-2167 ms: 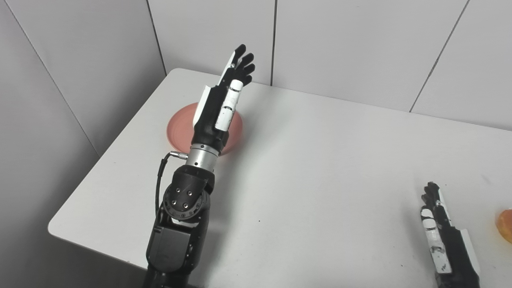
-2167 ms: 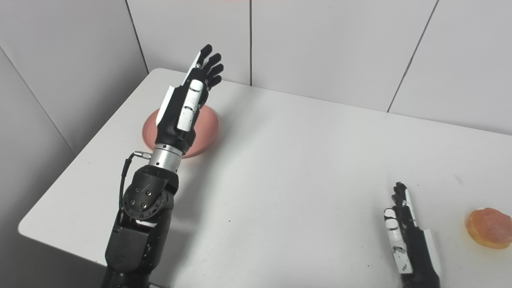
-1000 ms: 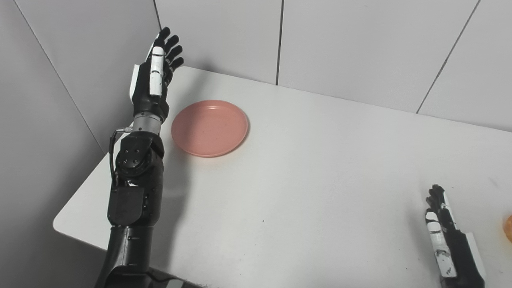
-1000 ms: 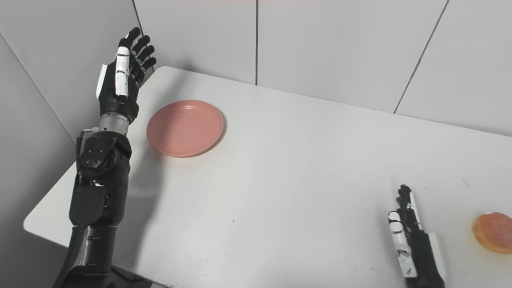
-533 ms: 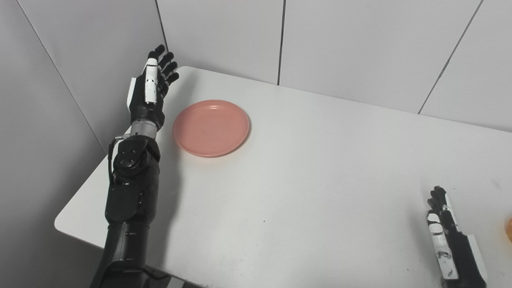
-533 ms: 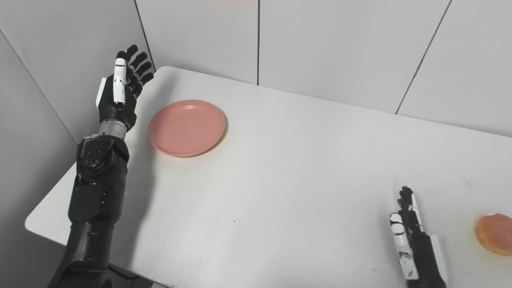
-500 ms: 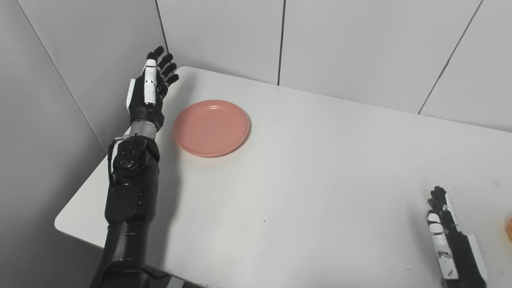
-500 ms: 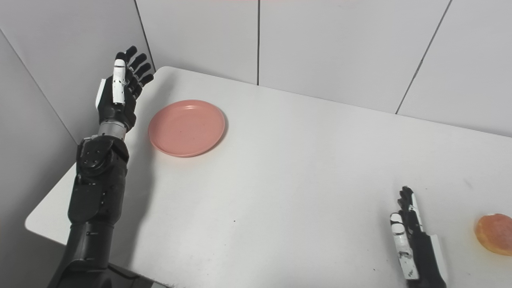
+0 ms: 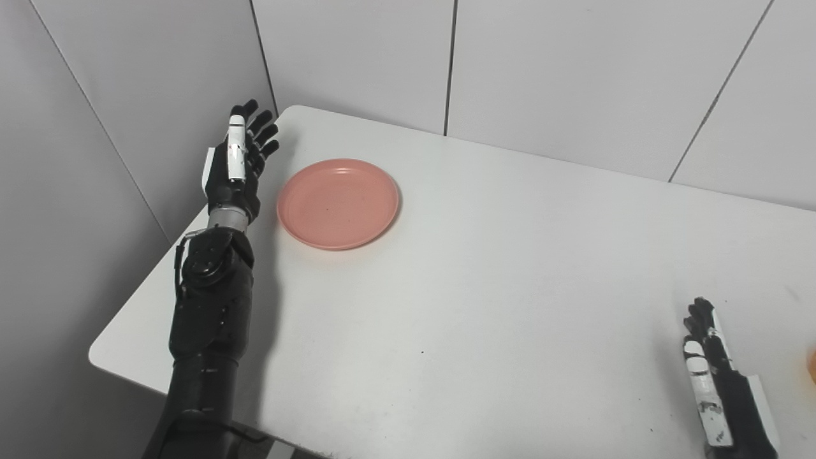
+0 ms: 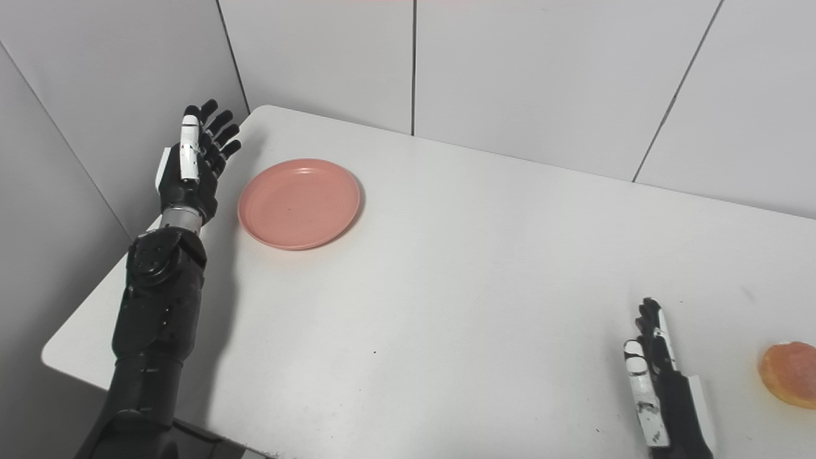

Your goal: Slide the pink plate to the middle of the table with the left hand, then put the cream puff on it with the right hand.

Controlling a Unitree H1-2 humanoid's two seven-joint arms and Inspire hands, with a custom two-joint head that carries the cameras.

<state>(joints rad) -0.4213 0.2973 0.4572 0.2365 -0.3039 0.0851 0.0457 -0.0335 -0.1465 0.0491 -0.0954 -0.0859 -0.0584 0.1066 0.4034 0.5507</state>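
Presently: round pink plate [image 9: 338,203] just right of my left hand [image 9: 236,167], apart.
Both my hands released, fingers spread; right hand [image 10: 663,389] near glazed orange cream puff [image 10: 788,374].

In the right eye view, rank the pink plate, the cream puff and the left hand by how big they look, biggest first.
1. pink plate, clearly the largest.
2. left hand, open, beside the plate without touching it.
3. cream puff, smallest, though the picture's right edge cuts it off, so its full extent is unsure.
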